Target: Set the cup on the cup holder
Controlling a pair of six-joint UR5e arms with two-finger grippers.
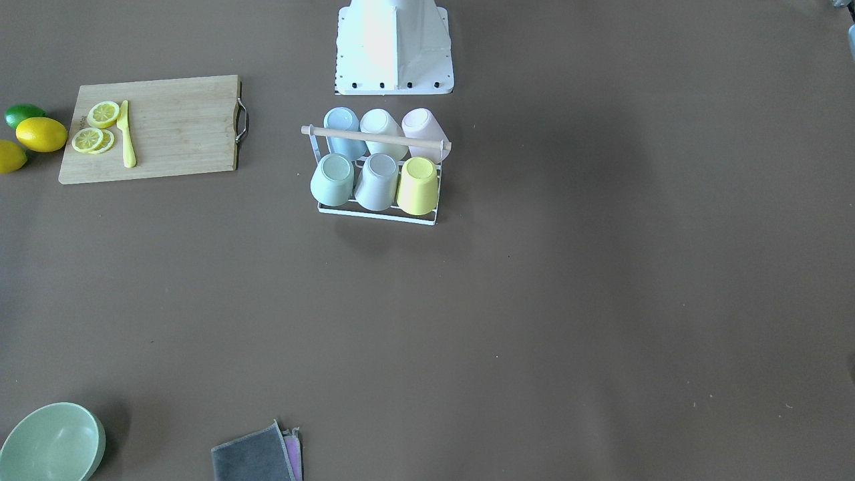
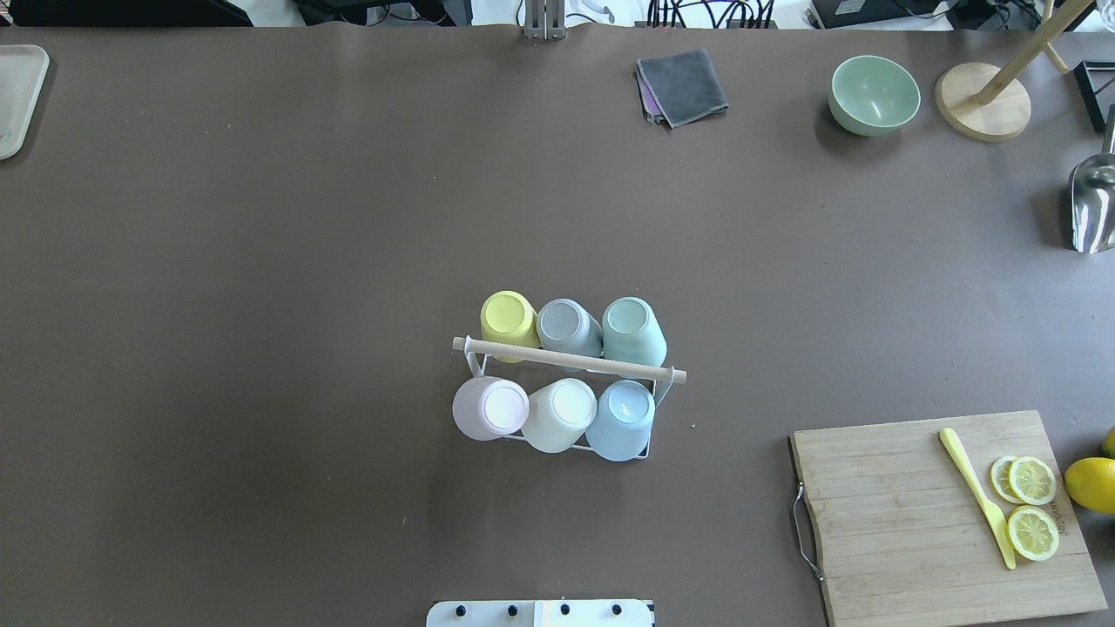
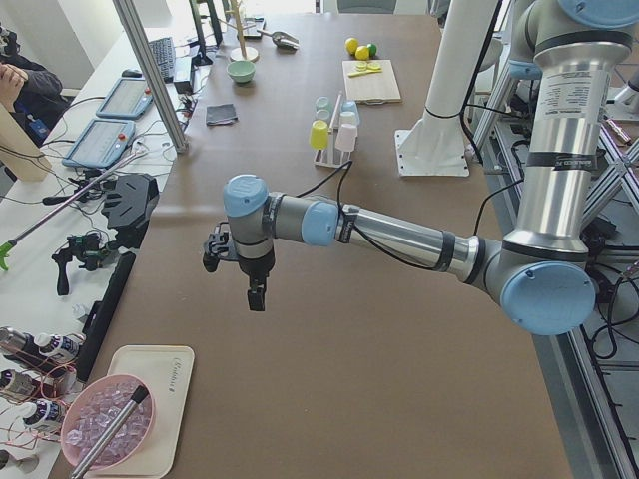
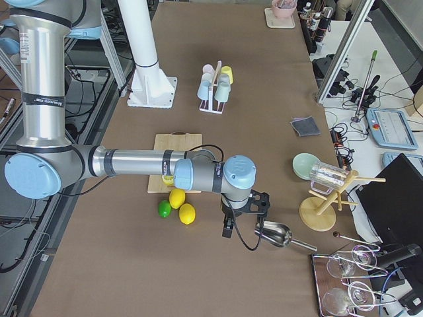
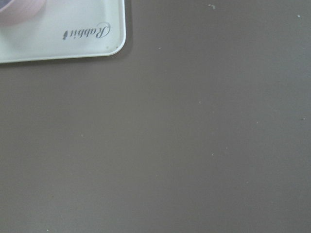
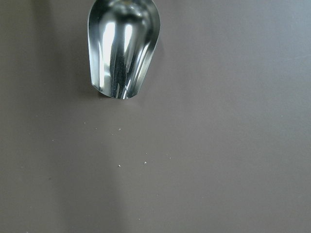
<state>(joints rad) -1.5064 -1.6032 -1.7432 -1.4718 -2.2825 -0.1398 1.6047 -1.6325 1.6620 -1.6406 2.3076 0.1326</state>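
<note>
Cup holder (image 2: 568, 360) full w/ 6 cups (image 2: 508, 315) (all inverted).

The overhead camera looked almost straight down from above the table, the robot's base (image 2: 540, 613) at its bottom edge, rack (image 2: 566, 360) mid-frame. The front camera faced it from across the table (image 1: 601, 267), steeply down, sharing the rack, board (image 1: 180, 127), bowl (image 1: 50, 444) and cloth (image 1: 254, 457). The end cameras looked along the table, one past the left arm (image 3: 399, 235), one past the right arm (image 4: 132, 162); both saw the rack far off. The wrist cameras looked straight down, close: left on a tray (image 5: 73, 29) corner, right on the scoop (image 6: 121, 48) the right-end view shared.
</note>
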